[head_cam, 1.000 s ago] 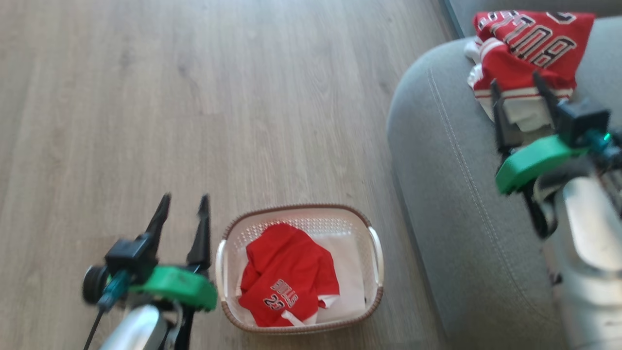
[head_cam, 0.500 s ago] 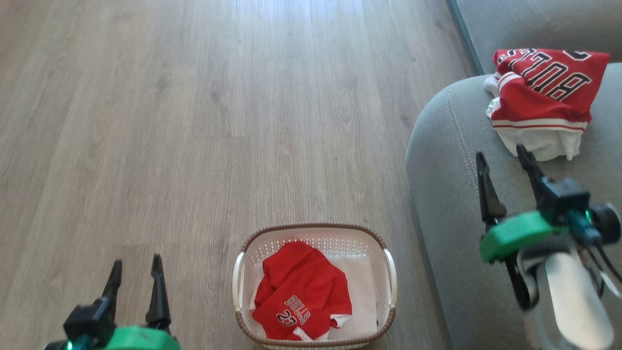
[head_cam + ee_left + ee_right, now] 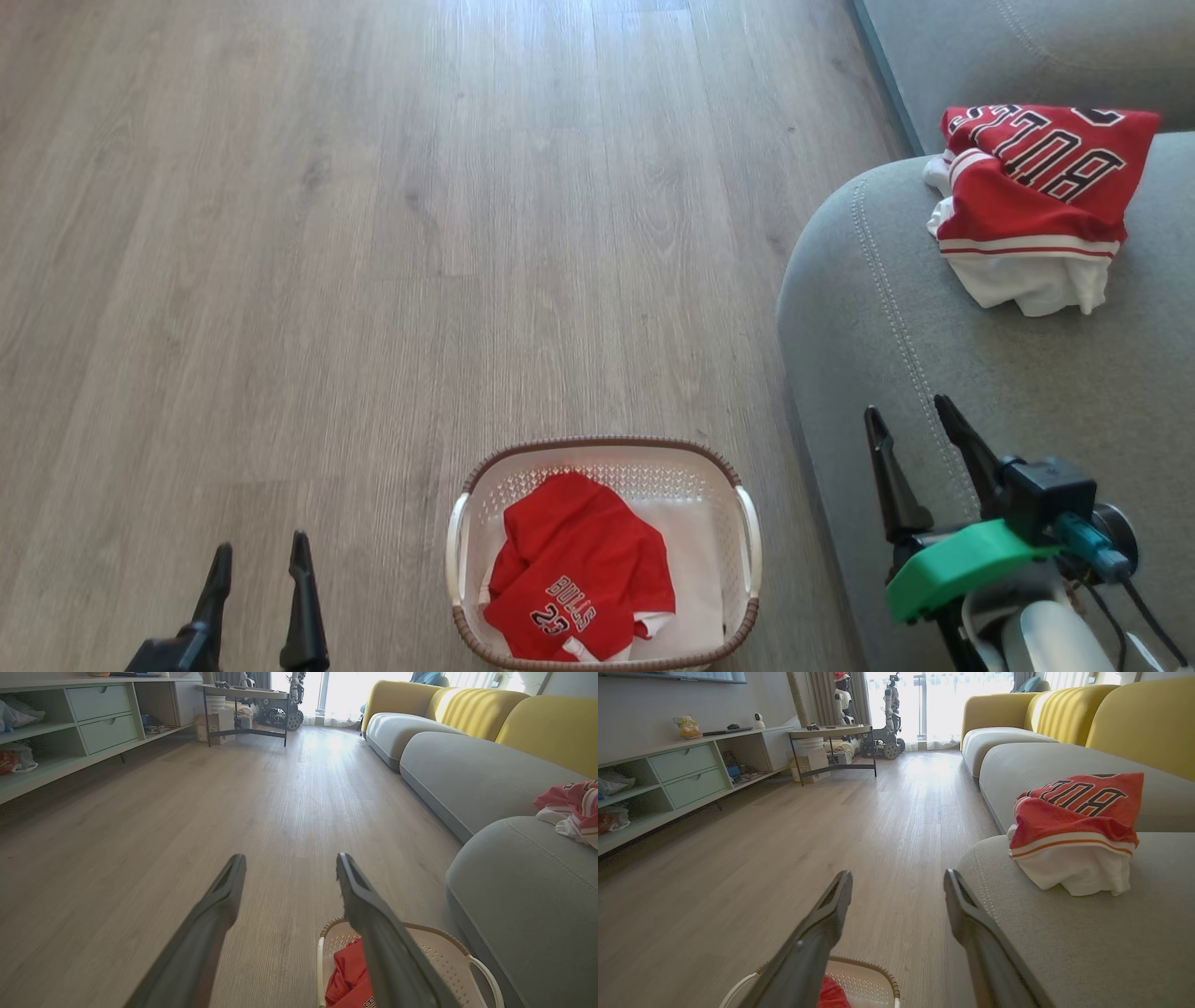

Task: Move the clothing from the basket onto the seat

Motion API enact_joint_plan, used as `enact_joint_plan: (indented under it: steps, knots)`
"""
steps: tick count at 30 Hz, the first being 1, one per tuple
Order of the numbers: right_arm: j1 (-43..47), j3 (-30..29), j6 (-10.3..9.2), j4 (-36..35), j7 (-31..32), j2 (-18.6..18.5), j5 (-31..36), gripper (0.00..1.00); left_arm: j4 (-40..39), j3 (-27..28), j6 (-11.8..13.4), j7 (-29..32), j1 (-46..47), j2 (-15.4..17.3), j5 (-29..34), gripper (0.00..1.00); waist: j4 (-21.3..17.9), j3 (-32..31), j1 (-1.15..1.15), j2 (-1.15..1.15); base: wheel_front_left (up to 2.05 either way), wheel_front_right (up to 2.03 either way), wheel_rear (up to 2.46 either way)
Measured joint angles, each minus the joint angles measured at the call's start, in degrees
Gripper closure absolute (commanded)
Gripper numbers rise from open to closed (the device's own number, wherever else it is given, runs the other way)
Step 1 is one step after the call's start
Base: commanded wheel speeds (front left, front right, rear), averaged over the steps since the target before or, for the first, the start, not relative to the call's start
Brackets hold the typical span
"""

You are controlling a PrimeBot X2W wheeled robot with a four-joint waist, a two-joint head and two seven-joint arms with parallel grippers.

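– Pale wood-grain plank flooring (image 3: 373, 280) runs up the middle of the head view. Where does the washing sit on it?

– At the bottom centre stands the small oval white plastic basket with perforated sides and a brown woven rim (image 3: 602, 442). A crumpled red jersey with white trim (image 3: 579, 569) lies inside, its "BULLS" and "23" lettering facing up. Under it is a flat white layer (image 3: 695, 560); whether that is cloth or the basket's own floor I cannot tell.

– And the sofa?

– The large grey fabric seat cushion with a rounded edge and a line of pale stitching (image 3: 980, 373) takes the right side, just beside the basket. A second red jersey (image 3: 1036, 187) rests bunched on top of the cushion toward its far end. It has black-and-white letters and white fabric showing underneath, and it lies well apart from the basket.

– The arms?

– The left gripper (image 3: 260, 546) shows at the lower left over bare floor, left of the basket. Its two long dark fingers are spread with nothing between them. The right gripper (image 3: 906, 407), on a green wrist mount (image 3: 952, 565), hangs above the cushion's rounded edge. Its fingers are likewise parted and empty, short of the jersey on the seat.

– Anything behind?

– In the wrist views, yellow back cushions (image 3: 1134, 714) line the sofa. A low shelf unit with pale green drawers (image 3: 93, 714) runs along the opposite wall.
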State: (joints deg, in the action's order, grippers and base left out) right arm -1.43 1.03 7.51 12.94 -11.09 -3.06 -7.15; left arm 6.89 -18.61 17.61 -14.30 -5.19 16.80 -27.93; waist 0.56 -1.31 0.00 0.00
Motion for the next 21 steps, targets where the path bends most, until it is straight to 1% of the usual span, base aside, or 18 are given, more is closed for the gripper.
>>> enact_joint_plan:
  steps: [4, 10, 13, 21]
  knots:
    - [1.13, 0.98, 0.0, -0.65, 0.01, 0.0, -0.88, 0.0, -0.23, 0.65, -0.04, 0.0, -0.82, -0.55, 0.65, 0.0, 0.12, -0.21, 0.0, 0.0, 0.0, 0.0, 0.0]
    - [3.14, 1.64, 0.0, -0.57, 0.01, 0.04, -1.08, 0.0, 0.16, 1.16, -1.07, 0.0, -0.82, -1.55, 0.83, 0.0, 0.41, -0.56, 0.0, 0.0, 0.0, 0.0, 0.0]
    - [3.24, 2.0, 0.0, -0.53, 0.01, 0.05, -1.22, 0.0, 1.34, 1.2, -1.98, 0.0, -0.82, -1.61, 0.83, 0.0, 0.37, -0.68, 0.0, 0.0, 0.0, 0.0, 0.0]
    - [3.24, 2.14, 0.0, -0.35, -0.02, 0.05, -1.66, 0.0, 2.58, 1.64, -2.97, 0.0, -0.81, -1.64, 0.82, 0.0, 0.37, -0.82, 0.0, 0.0, 0.0, 0.0, 0.0]
